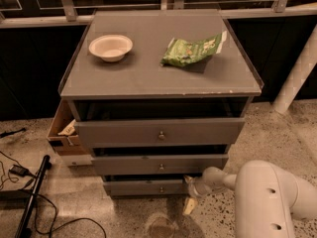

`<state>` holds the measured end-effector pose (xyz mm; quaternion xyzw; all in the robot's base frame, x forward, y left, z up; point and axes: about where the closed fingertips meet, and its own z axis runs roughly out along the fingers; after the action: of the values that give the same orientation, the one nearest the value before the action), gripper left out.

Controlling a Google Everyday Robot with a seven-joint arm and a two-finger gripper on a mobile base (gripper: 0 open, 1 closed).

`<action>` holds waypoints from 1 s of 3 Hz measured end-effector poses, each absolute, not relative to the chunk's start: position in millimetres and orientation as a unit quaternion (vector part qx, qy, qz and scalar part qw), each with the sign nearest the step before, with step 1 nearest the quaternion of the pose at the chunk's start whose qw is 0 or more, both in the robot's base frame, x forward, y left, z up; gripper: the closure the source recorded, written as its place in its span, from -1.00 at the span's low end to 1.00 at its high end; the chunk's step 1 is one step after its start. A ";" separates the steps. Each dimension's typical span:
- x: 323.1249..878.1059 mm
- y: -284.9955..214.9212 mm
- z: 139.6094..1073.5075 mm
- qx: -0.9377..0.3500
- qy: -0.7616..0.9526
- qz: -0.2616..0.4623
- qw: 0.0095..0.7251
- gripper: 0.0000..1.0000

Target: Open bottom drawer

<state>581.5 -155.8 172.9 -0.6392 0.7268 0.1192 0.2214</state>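
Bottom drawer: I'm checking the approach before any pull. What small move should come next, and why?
Probably slide the tool left in the picture, toward the knob. The tool sits low at the right end of the bottom drawer front, beside the small round knob at its centre, not on it.

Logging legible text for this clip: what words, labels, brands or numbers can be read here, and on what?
None can be read.
green snack bag: pale print, too blurred to read.
white bowl: no markings visible.
gripper, low by the right end of the bottom drawer: no label visible.
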 end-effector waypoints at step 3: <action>553.8 -165.3 167.4 -0.637 0.739 0.170 0.137 -1.00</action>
<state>553.8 -165.3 167.4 -0.6370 0.7393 0.1702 0.1371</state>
